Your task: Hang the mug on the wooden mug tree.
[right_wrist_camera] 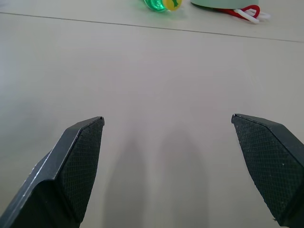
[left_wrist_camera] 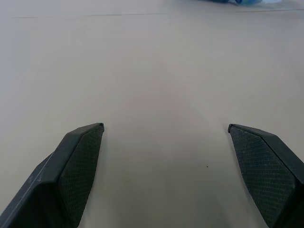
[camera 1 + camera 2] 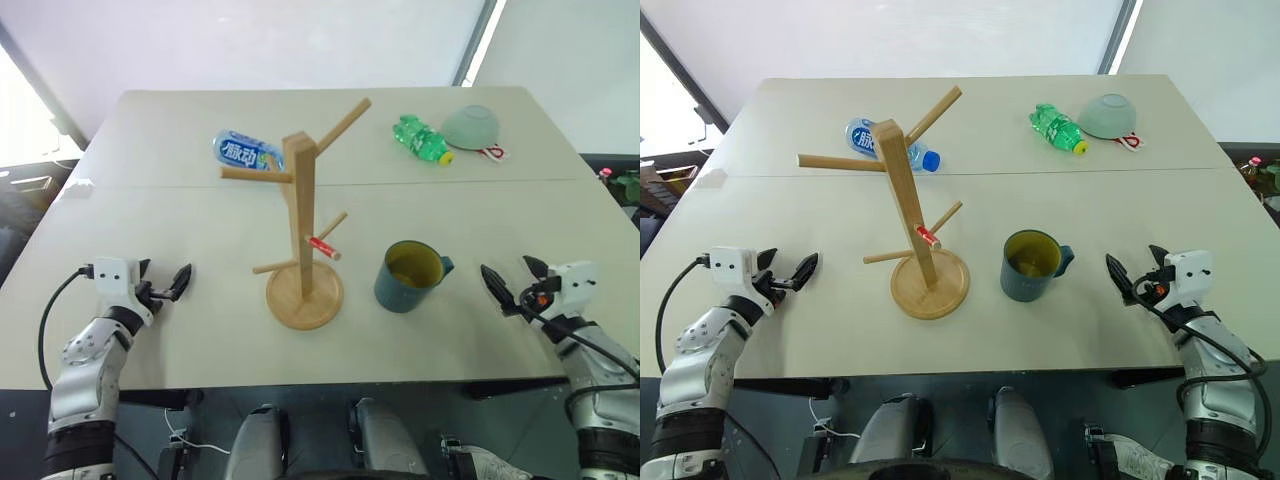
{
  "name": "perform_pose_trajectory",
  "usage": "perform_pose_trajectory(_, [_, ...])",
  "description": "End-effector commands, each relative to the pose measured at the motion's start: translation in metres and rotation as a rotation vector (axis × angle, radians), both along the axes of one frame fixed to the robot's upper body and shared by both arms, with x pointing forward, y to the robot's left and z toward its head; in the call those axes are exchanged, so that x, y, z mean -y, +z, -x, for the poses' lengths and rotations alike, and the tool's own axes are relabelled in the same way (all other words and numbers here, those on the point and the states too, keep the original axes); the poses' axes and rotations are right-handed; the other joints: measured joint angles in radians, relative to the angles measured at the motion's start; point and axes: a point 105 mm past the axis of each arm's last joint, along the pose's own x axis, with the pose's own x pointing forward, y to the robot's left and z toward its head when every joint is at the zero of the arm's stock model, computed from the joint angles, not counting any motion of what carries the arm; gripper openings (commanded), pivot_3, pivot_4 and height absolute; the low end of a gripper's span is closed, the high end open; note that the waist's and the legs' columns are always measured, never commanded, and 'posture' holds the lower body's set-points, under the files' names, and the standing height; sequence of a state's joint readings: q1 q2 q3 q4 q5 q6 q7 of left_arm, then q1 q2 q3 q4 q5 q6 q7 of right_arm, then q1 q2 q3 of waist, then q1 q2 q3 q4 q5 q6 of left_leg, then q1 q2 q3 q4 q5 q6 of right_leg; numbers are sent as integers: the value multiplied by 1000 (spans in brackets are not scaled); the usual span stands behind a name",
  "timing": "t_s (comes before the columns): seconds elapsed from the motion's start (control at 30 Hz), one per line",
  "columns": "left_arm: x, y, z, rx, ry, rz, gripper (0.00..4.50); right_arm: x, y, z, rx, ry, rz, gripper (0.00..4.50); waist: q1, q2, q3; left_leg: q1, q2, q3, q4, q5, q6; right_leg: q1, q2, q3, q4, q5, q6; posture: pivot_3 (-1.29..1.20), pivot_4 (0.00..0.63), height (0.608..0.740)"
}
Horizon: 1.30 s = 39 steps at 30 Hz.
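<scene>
R gripper spread wide, empty, hovering low over table at its R edge. Mug sits just inboard of it, upright, mouth up, handle pointing toward R gripper, so R arm is clearly nearer and looks best placed for the pick. Mug tree stands just L of mug, post vertical, pegs angled up, red-tipped peg on mug's side. L gripper also spread, empty, well apart past the tree.

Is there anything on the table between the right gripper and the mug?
Nothing visible. Bare table lies between the open right gripper and the mug. The green bottle and bowl lie farther back.
</scene>
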State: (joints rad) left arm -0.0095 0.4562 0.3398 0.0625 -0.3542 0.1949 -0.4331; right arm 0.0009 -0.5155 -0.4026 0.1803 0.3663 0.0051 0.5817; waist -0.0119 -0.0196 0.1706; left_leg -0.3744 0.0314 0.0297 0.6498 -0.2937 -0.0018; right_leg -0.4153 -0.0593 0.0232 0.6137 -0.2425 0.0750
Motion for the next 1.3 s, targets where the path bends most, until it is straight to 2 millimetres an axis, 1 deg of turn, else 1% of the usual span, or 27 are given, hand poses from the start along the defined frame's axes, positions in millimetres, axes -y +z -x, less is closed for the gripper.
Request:
perform_pose_trajectory(0.03, [-4,11,5,31,22,-3,4500,-2,6,2,18,18,7,4465,0,0,0,0,0,0,0,0,0,0,0,0,0,0,0,0,150,740])
perform_pose_trajectory(0.17, [-1,10,10,23,13,3,4500,-4,4,5,0,40,6,4465,0,0,0,0,0,0,-1,0,0,-1,-1,0,0,0,0,0,150,740])
perform_pose_trajectory(0.3, [10,11,12,22,-46,2,4500,-5,7,5,6,48,4,4465,0,0,0,0,0,1,-1,0,0,-1,-1,0,0,0,0,0,150,740])
perform_pose_trajectory(0.4, [30,21,19,71,-206,-24,4500,-14,6,10,2,101,-9,4465,-1,0,0,0,0,1,-1,0,0,-2,-1,0,0,0,0,0,150,740])
perform_pose_trajectory(0.5, [48,23,29,78,-348,-45,4500,-22,4,15,-14,157,-8,4465,0,1,-1,-2,0,1,-2,0,0,-3,-2,0,0,0,-1,0,150,740])
perform_pose_trajectory(0.6, [75,17,47,49,-554,-77,4500,-35,4,26,-32,257,-9,4465,0,1,-1,-2,0,1,-2,0,0,-4,-2,1,0,0,-1,0,150,740])
perform_pose_trajectory(0.67, [86,16,54,36,-635,-73,4500,-41,5,31,-42,291,-10,4465,0,2,-1,-2,0,2,-3,0,0,-4,-3,1,-1,0,-1,0,150,740])
perform_pose_trajectory(0.7, [100,19,60,51,-723,-56,4500,-47,2,35,-55,316,14,4465,0,2,-1,-2,0,2,-3,0,0,-4,-3,1,-1,0,-1,0,150,740])
perform_pose_trajectory(0.77, [116,24,68,71,-825,-36,4500,-54,-1,40,-69,343,43,4465,0,2,-1,-3,0,2,-3,0,0,-5,-3,1,-1,0,-1,0,150,740])
perform_pose_trajectory(0.8, [124,27,71,77,-865,-23,4500,-57,0,40,-61,348,57,4465,0,2,-1,-3,0,2,-3,0,0,-5,-3,1,-1,-1,-1,0,150,740])
perform_pose_trajectory(0.87, [132,32,75,98,-910,0,4500,-60,2,39,-40,345,68,4465,-1,2,-1,-3,0,2,-3,0,0,-5,-3,1,-1,-1,-1,0,150,740])
perform_pose_trajectory(0.97, [148,40,80,117,-1002,47,4500,-68,9,31,5,340,75,4465,-2,3,-2,-3,0,3,-3,0,0,-5,-3,1,-1,-1,-1,0,150,740])
perform_pose_trajectory(1.03, [153,42,83,115,-1035,59,4500,-70,12,26,22,335,78,4465,-2,3,-2,-2,0,3,-2,0,0,-5,-2,1,0,0,-1,0,150,740])
perform_pose_trajectory(1.17, [157,39,86,100,-1071,59,4500,-69,17,16,49,318,62,4465,0,3,-2,-2,0,4,-2,0,0,-5,-1,0,0,0,-1,0,150,740])
perform_pose_trajectory(1.3, [157,32,84,97,-1065,43,4500,-72,17,9,58,329,56,4465,1,3,-2,-2,0,4,1,0,0,-4,4,-1,0,0,-1,0,150,740])
